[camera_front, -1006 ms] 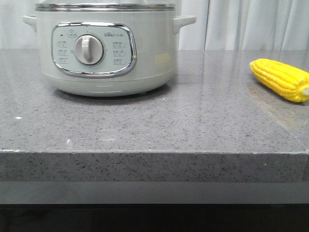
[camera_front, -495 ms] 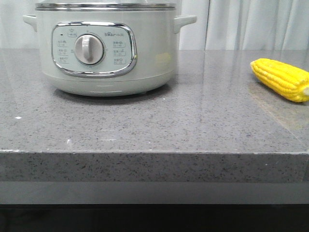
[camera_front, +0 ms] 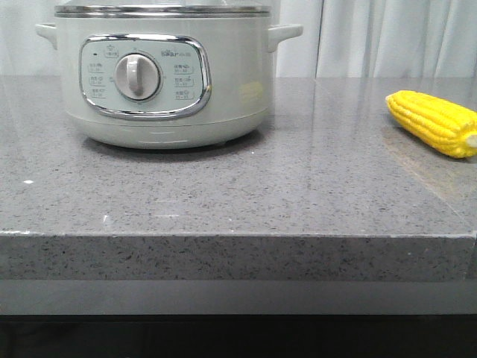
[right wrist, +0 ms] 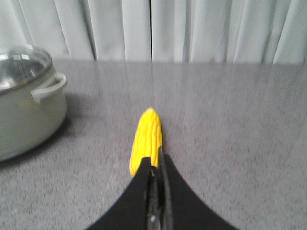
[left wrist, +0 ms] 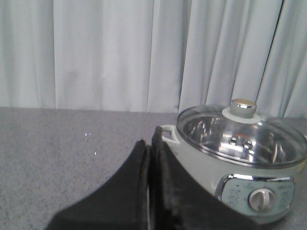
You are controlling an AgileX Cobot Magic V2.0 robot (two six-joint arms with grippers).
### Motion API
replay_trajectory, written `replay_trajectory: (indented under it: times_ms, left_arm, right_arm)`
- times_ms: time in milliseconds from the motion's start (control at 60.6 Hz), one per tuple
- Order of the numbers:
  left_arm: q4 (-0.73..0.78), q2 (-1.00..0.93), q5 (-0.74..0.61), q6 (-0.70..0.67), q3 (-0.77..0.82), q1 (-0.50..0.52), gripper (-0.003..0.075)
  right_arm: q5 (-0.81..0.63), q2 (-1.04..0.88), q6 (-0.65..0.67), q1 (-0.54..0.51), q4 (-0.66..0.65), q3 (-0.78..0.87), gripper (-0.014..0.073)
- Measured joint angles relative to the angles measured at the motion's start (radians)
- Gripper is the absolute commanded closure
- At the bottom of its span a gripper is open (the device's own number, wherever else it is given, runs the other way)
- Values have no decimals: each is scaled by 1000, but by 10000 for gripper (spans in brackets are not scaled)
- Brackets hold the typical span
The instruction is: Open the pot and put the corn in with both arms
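The pot (camera_front: 160, 82) stands at the back left of the grey counter, its steel-rimmed glass lid (left wrist: 240, 134) closed, with a round knob (left wrist: 243, 108) on top. The corn (camera_front: 436, 123) lies on the counter at the right, well apart from the pot. Neither gripper shows in the front view. In the left wrist view my left gripper (left wrist: 148, 143) is shut and empty, short of the pot's side handle (left wrist: 166, 133). In the right wrist view my right gripper (right wrist: 154, 162) is shut and empty, its tips overlapping the near end of the corn (right wrist: 147, 136) in the picture.
White curtains (camera_front: 387, 37) hang behind the speckled grey counter (camera_front: 246, 186), whose front edge (camera_front: 238, 235) runs across the front view. In the right wrist view the pot (right wrist: 26, 120) sits to one side of the corn with bare counter between them.
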Motion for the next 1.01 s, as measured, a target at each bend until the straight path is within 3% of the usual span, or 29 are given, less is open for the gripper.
replay_trajectory:
  times_ms: [445,544,643,808,891,1006]
  left_arm:
    - [4,207,14,0,0,0,740]
    - [20,238,14,0,0,0,699]
    - [40,268,11,0,0,0,547]
    - [52,303,-27,0,0,0,179]
    - [54,324,-67,0,0,0,141]
    - [28,368,-130,0,0,-4,159]
  right_arm:
    - [39,142,0,0,-2,-4,658]
    - [39,142,0,0,-2,-4,641]
    - [39,144,0,0,-2,-4,500]
    - [39,144,0,0,-2,-4,99]
    - [39,144,0,0,-4,-4,-33]
    - [39,144,0,0,-4,-4,-54]
